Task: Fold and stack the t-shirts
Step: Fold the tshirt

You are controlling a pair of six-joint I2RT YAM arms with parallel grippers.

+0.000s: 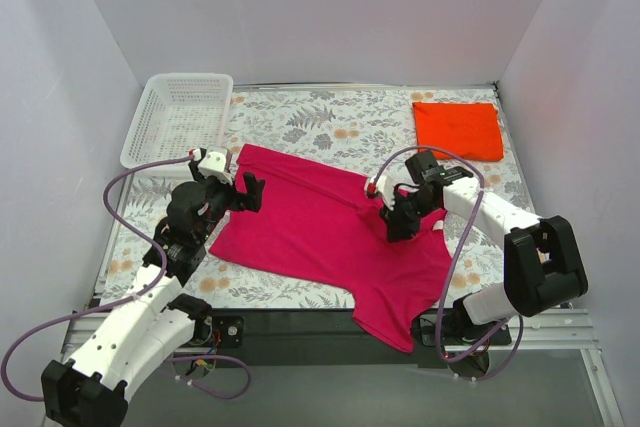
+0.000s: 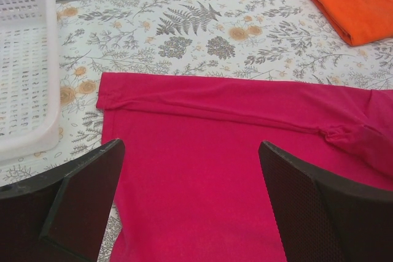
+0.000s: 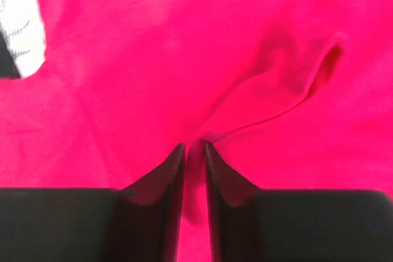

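Right jaws nip a thin ridge of the magenta t-shirt [image 1: 310,232], spread on the table [image 1: 330,115] – left jaws gape empty above its left edge. So slight a pinch could slip on lifting

Top cam: high, on near side of magenta shirt [image 1: 320,227], looks down, whole table [image 1: 330,122] in frame. L wrist cam: high over shirt's left part, faces far side. R wrist cam: v. close, shirt fills frame. All 3 share shirt.

walls [image 1: 330,7]: plain white | table [image 1: 300,119]: floral top (ferns, blooms) | light: even
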